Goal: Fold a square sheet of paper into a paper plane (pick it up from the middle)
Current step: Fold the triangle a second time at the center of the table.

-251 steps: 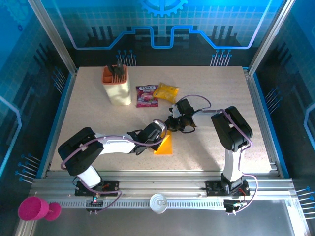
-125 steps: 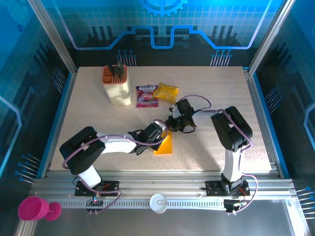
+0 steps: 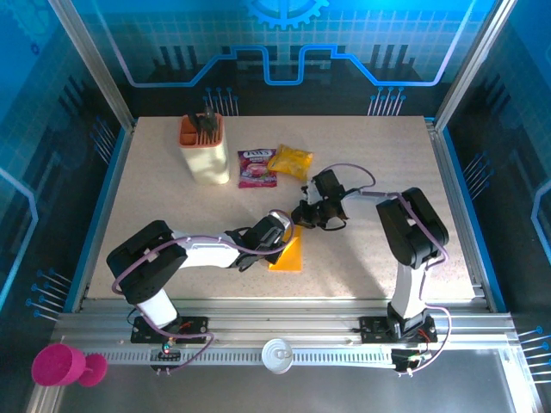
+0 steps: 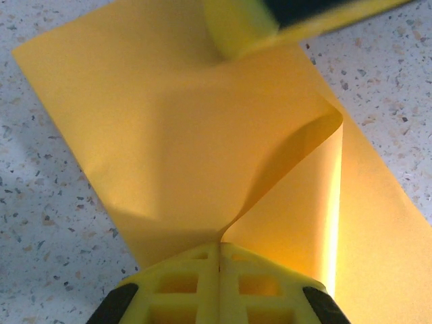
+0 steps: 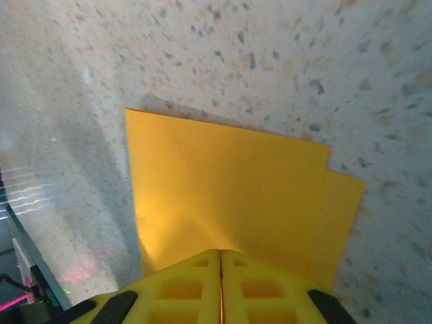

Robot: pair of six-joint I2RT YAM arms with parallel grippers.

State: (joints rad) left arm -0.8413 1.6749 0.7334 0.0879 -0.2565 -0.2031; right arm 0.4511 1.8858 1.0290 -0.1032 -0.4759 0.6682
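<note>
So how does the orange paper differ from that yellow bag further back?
The paper is plain and matte; the bag is glossy and crinkled. The paper is pinched by the left pincer, one part curling upward; the bag lies untouched beside a purple packet. Both are yellowish and thin.
</note>
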